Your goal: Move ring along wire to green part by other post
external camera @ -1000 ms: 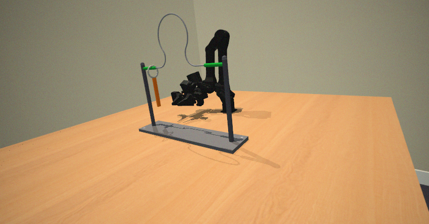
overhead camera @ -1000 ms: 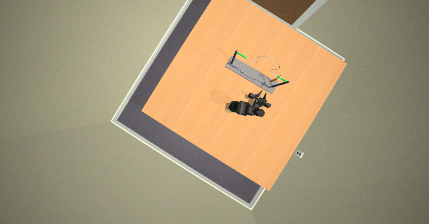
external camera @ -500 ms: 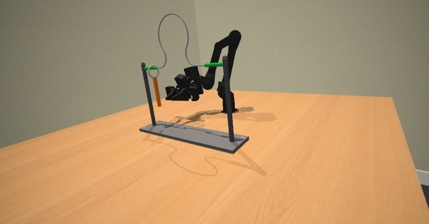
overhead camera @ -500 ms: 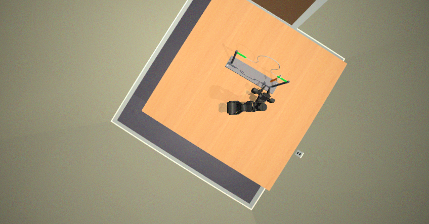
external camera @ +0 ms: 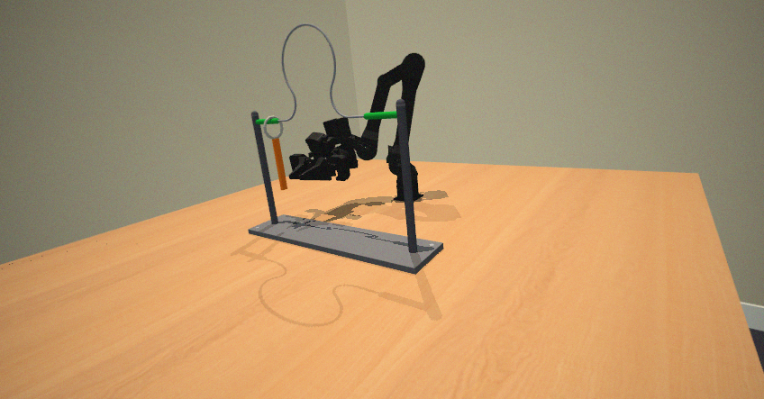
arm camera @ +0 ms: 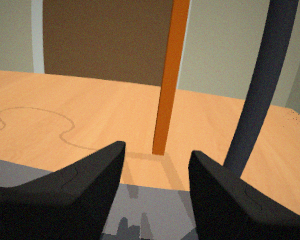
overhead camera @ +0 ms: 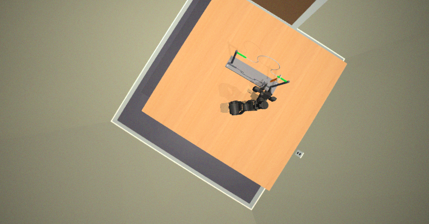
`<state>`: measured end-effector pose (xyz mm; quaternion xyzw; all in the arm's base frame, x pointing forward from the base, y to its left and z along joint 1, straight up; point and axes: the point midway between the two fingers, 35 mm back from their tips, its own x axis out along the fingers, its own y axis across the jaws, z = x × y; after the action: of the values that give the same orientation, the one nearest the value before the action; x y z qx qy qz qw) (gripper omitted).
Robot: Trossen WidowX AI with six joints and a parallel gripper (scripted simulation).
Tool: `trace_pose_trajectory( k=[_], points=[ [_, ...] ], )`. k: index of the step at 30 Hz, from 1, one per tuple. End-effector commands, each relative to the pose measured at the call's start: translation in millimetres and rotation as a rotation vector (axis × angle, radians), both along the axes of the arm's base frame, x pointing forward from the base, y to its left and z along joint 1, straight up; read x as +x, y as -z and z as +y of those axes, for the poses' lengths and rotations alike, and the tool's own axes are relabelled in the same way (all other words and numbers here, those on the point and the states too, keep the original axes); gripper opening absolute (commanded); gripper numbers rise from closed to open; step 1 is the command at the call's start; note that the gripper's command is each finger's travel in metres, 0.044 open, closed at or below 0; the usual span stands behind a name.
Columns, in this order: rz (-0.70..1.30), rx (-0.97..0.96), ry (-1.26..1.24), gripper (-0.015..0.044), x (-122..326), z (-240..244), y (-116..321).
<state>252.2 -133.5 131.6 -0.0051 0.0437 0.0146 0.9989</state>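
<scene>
We judge the approach to be in hand: the pincer (overhead camera: 267, 85) (external camera: 292, 176) (arm camera: 157, 154) stands parted, gripping nothing. The ring (overhead camera: 280, 76) (external camera: 274, 137) hangs on the near green part (overhead camera: 284, 80) (external camera: 260, 121), its orange handle (overhead camera: 273, 80) (external camera: 279, 165) (arm camera: 170, 85) at twelve o'clock in the wrist view. Next, we should advance squarely and close on it (minding the post (overhead camera: 280, 84) (external camera: 264, 170) (arm camera: 260, 85) at one o'clock), before travelling toward ten o'clock in the top view. The wood-grained desk (overhead camera: 195, 95) (external camera: 536, 261) (arm camera: 40, 95) catches shadows; plain greenish walls (external camera: 536, 63) enclose the room.
</scene>
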Motion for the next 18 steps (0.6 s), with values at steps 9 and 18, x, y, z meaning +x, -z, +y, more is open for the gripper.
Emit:
trace_pose_trajectory(
  k=[9,18],
  points=[
    [-0.007,-0.004,0.001,0.016,21,-4,-3],
    [-0.008,-0.004,0.002,0.016,35,-3,-1]
  ],
)
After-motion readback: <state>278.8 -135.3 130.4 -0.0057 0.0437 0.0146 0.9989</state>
